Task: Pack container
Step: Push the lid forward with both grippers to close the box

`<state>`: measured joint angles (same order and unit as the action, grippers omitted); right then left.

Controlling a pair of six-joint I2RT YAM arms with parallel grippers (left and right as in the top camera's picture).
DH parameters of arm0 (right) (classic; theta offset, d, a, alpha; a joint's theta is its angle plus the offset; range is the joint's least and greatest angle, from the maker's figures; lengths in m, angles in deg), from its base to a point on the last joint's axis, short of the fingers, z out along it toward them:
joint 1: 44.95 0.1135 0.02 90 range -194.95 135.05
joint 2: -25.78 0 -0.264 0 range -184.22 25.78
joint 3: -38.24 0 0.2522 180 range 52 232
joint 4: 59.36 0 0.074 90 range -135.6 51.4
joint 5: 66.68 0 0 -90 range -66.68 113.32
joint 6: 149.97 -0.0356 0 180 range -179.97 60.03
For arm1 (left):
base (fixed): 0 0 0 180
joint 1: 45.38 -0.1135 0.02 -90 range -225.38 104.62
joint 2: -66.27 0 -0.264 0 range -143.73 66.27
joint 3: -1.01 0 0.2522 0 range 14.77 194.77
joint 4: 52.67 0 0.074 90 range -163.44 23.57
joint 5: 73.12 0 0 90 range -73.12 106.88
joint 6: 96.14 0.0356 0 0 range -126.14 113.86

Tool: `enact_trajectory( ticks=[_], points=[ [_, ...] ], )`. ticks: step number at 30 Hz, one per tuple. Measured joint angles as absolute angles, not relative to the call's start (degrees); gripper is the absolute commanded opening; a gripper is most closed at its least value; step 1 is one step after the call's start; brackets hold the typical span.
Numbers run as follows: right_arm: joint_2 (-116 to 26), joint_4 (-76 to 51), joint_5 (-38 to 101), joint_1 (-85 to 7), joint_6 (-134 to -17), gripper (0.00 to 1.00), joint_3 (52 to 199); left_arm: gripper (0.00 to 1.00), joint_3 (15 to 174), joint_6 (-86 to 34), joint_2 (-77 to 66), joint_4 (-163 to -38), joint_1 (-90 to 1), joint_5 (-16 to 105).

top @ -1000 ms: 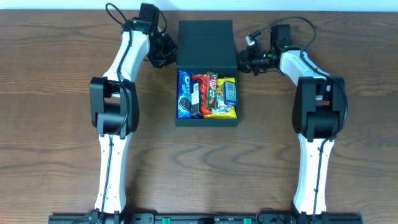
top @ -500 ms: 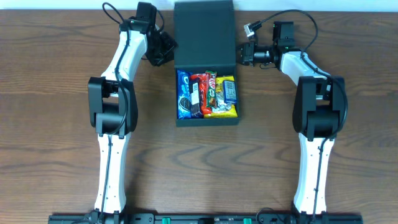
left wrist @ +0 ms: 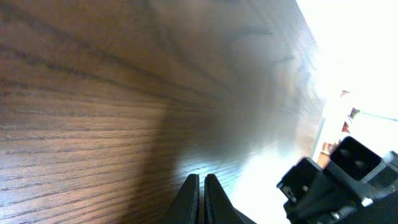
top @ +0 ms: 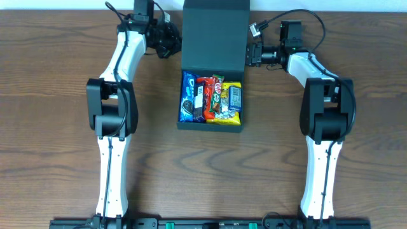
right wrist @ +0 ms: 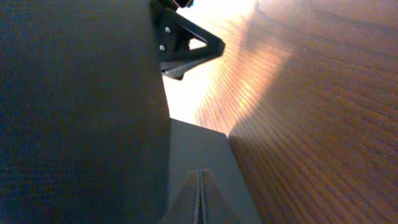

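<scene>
On the wooden table [top: 51,140], the container [top: 210,125] sits midway between the two arms, crammed with snack packets [top: 212,97], a blue one at the left end of the row and a yellow one at the right. Behind them the hinged lid [top: 215,32] stands open, not yet brought down. At the far end the right gripper [top: 250,54], jaws clenched on nothing, sits against the lid's right edge. The left gripper [top: 170,44], likewise clenched and empty, hovers just beside its left edge. Filling looks finished; shutting the lid appears to be what remains.
</scene>
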<state>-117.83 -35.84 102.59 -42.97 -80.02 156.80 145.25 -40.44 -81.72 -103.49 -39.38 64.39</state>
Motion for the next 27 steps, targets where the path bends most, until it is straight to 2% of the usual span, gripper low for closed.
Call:
enact_trajectory(
  ticks=[8,16,27],
  points=[
    [-115.10,-35.80,101.69,-43.03,-80.02,0.02,156.80,0.06,149.55,-35.99,-81.72,-103.82,-40.36,69.94],
    [-105.66,-36.06,102.00,-43.32,-80.04,0.02,156.82,0.06,157.33,-32.25,-81.72,-106.36,-40.36,74.82],
    [-101.53,-34.86,102.11,-43.30,-80.04,0.02,156.82,0.06,171.74,-19.99,-81.72,-123.34,-40.34,76.06]
  ],
)
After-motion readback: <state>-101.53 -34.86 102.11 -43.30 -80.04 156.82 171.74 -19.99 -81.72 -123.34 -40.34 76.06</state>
